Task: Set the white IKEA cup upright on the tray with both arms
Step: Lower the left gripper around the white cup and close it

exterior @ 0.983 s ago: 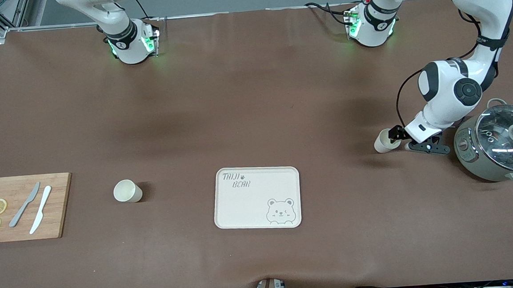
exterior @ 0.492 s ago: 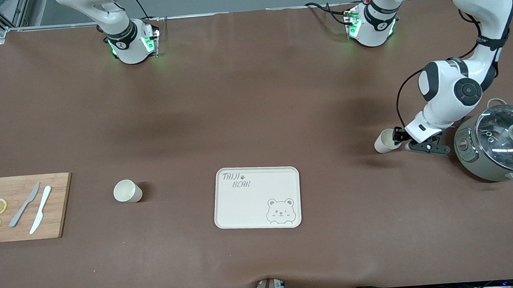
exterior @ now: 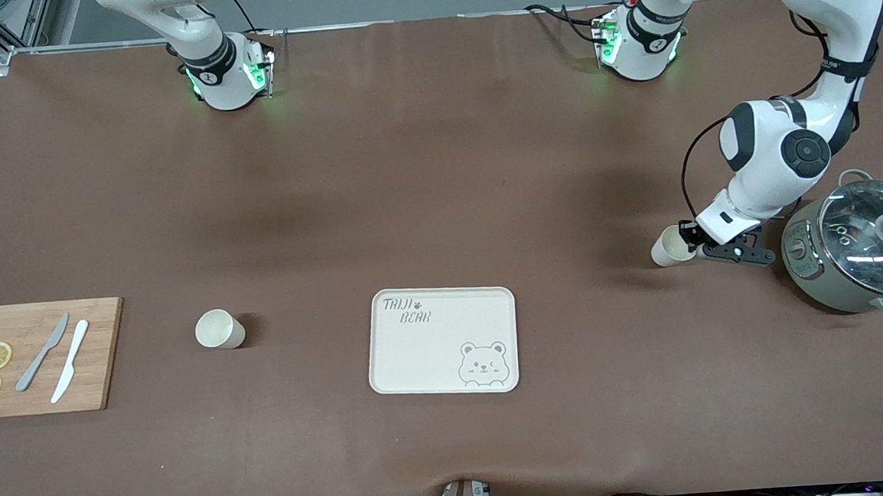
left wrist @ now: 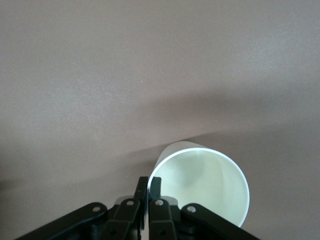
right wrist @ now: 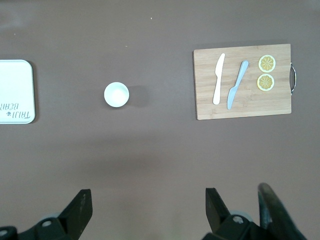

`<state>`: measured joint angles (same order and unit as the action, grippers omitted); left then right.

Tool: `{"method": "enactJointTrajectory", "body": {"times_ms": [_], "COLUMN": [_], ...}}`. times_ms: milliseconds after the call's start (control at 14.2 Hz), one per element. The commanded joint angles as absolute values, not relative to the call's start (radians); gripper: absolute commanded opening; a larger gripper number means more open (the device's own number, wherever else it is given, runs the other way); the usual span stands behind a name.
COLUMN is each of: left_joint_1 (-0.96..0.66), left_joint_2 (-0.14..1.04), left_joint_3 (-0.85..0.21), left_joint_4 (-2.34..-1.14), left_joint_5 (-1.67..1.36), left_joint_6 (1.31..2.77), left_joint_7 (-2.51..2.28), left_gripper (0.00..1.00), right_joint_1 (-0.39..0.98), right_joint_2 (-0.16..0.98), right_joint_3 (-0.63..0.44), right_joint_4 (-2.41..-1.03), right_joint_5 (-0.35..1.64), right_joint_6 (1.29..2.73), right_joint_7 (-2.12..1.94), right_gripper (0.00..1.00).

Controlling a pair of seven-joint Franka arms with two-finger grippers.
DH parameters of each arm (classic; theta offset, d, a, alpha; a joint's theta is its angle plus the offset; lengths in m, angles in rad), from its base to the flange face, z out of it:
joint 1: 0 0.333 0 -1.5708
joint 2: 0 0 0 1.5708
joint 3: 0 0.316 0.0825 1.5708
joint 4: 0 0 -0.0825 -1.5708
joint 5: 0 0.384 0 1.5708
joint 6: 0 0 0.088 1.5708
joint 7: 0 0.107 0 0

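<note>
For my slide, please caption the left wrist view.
Left pincer shut on the rim of a white cup.

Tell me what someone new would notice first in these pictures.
Most striking is the left hand, low beside the pot, shut on the rim of an upright white cup. A second white cup stands upright between the cutting board and the tray. The right hand waits open, high above that cup.

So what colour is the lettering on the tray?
Grey, on the cream tray; the front view shows it best.
</note>
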<state>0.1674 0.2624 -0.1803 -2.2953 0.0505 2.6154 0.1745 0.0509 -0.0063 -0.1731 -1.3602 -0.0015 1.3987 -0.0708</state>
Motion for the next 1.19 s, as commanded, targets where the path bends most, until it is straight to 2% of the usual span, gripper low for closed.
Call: {"method": "enactJointTrajectory", "body": {"times_ms": [0, 632, 1124], "left_joint_1": [0.172, 0.167, 0.169], "left_joint_2": [0.247, 0.213, 0.094], "left_joint_3": [-0.178, -0.183, -0.241], "left_joint_4": [-2.315, -2.304, -2.097], "left_joint_5": [0.074, 0.074, 0.072], "left_joint_6": [2.612, 2.579, 2.157], "left_joint_7": [0.160, 0.129, 0.040], "left_gripper": [0.00, 0.00, 0.00], "right_joint_1": [0.055, 0.055, 0.055], "right_joint_2": [-0.005, -0.005, -0.005], "right_joint_3": [-0.173, -0.173, -0.173], "right_joint_4": [-1.358, -1.358, -1.358], "right_joint_5": [-0.008, -0.008, -0.008], "right_joint_6": [1.402, 1.402, 1.402], "right_joint_7": [-0.063, -0.064, -0.064], "right_gripper": [1.00, 1.00, 1.00]}}
